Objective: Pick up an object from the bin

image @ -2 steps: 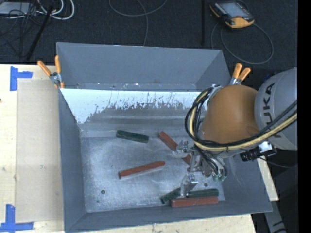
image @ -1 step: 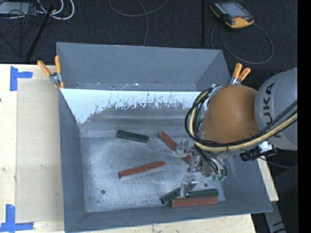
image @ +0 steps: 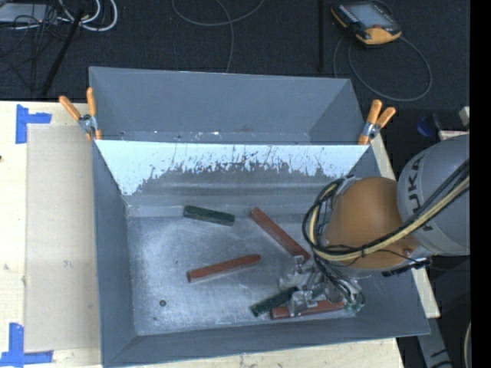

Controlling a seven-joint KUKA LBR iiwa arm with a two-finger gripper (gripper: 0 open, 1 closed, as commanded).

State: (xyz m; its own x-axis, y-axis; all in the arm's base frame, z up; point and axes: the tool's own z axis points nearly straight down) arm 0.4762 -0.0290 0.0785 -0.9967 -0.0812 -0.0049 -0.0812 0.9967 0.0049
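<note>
Here, three red-brown bars (image: pixel 222 268) (image: pixel 276 233) (image: pixel 324 307) and two dark green bars (image: pixel 209 215) (image: pixel 268 305) lie in the bin (image: pixel 230 113); gripper (image: pixel 308 290) at five o'clock, its grip impossible to tell

Grey metal bin (image: pixel 161 282), floor speckled | dark green bar (image: pixel 209 215), 10 o'clock, flat | reddish-brown bar (image: pixel 224 267), 9 o'clock, flat | slanted reddish-brown bar (image: pixel 276 232), 12 o'clock | short dark green piece (image: pixel 265 307), 6 o'clock, touching red-brown piece (image: pixel 326 307), 5 o'clock
</note>
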